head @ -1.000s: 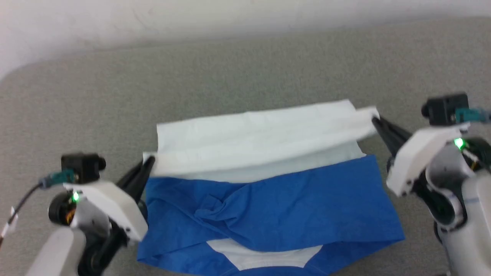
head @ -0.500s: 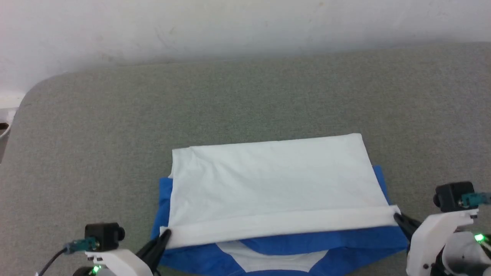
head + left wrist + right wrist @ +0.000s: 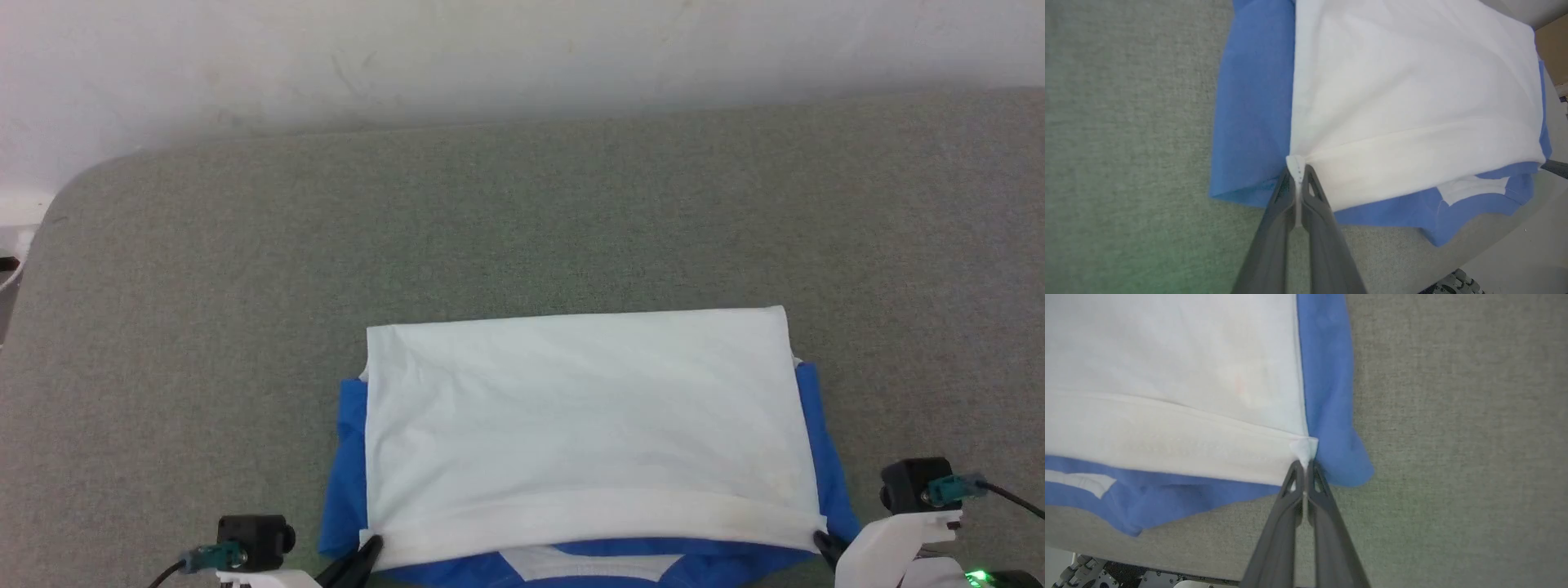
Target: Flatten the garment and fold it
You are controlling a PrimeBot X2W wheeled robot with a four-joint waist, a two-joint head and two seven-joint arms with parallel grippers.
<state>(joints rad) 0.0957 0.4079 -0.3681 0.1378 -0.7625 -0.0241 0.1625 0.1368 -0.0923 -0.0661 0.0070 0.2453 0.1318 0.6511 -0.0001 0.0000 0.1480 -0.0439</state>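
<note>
The garment (image 3: 584, 425) lies at the near middle of the grey surface, its white body folded toward me over the blue sleeves, which stick out at both sides and along the near edge. My left gripper (image 3: 371, 545) is shut on the white hem's left corner (image 3: 1295, 162). At the hem's right corner (image 3: 1303, 448) my right gripper (image 3: 819, 541) is shut too. Both pinched corners sit low over the blue shoulder part (image 3: 1433, 204), where a bit of white shows by the neck. The chest lettering is hidden.
The grey padded surface (image 3: 522, 220) stretches wide around the shirt, with a rounded far-left corner and a pale wall (image 3: 490, 57) behind. Its near edge runs close beneath the shirt in the right wrist view, with robot base parts (image 3: 1090, 573) below it.
Both grippers have drawn the white hem toward me over the blue part, laying the white body flat. The head camera has also shifted, showing more far surface and wall.
</note>
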